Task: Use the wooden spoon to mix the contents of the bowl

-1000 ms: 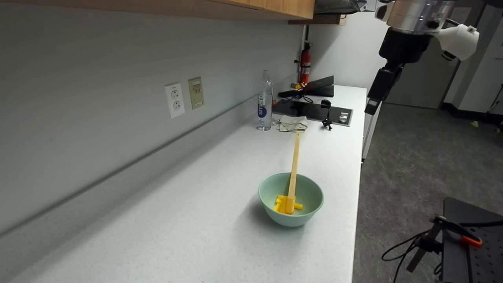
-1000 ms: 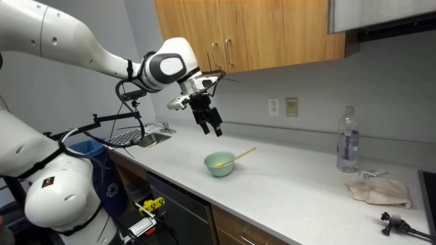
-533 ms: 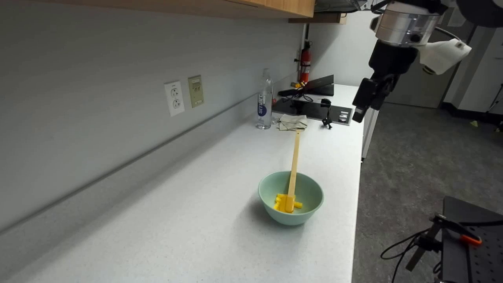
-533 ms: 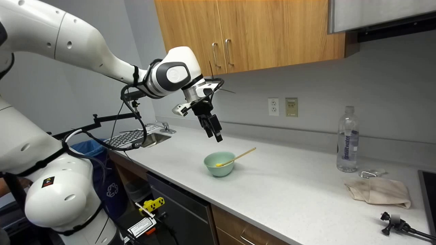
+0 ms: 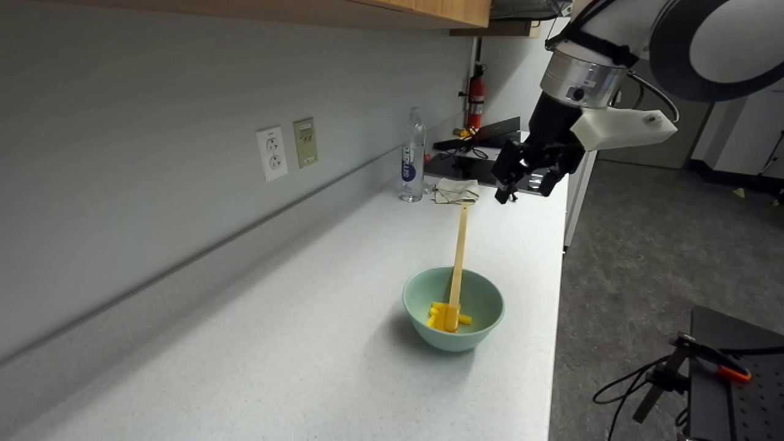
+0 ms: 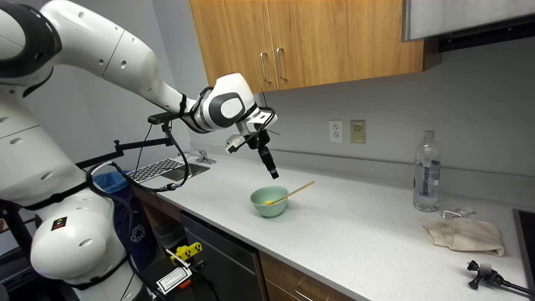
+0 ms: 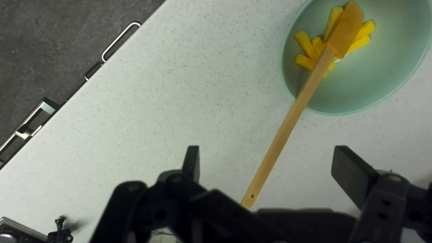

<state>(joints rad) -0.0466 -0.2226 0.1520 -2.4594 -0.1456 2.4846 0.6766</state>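
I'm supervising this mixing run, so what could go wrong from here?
The wooden spoon sticks out well past the bowl, so a clumsy grasp by the open gripper might tip it out. The bowl stands with nothing seen bracing it, so stirring could push it along the counter. The yellow pieces lie loose and might be flicked out.

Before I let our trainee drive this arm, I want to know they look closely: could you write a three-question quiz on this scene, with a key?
1. True or false: the gripper stands open and grips nothing.
2. What lies in the bowl with one end of the spoon? A) red beads B) yellow pieces C) green leaves
3. Fill in, from an exterior view: near the folded cloth, a clear ____ stands upright.

Key: 1 true; 2 B; 3 bottle.
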